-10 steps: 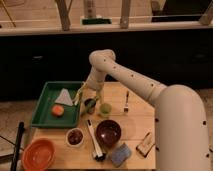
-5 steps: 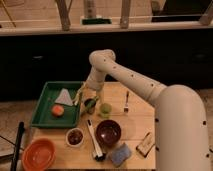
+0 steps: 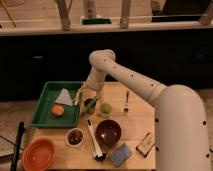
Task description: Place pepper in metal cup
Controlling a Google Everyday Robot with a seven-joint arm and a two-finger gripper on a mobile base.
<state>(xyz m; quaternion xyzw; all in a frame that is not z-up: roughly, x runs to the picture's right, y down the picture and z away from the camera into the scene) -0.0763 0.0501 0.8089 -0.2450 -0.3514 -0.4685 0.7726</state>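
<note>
The pepper (image 3: 90, 104) is a small dark green piece lying at the table's left part, just right of the green tray. My gripper (image 3: 83, 97) is right over it, at the tray's right edge; it does not hold the pepper. The metal cup (image 3: 75, 136), low with a pale rim and dark inside, stands nearer the front, below and left of the pepper and apart from the gripper.
A light green cup (image 3: 105, 109) stands right of the pepper. A maroon bowl (image 3: 108, 132), a mostly white utensil (image 3: 93, 142), a blue sponge (image 3: 120, 154) and a wooden block (image 3: 145, 145) are in front. The green tray (image 3: 47, 117) holds an orange ball (image 3: 58, 110). An orange bowl (image 3: 39, 154) sits front left.
</note>
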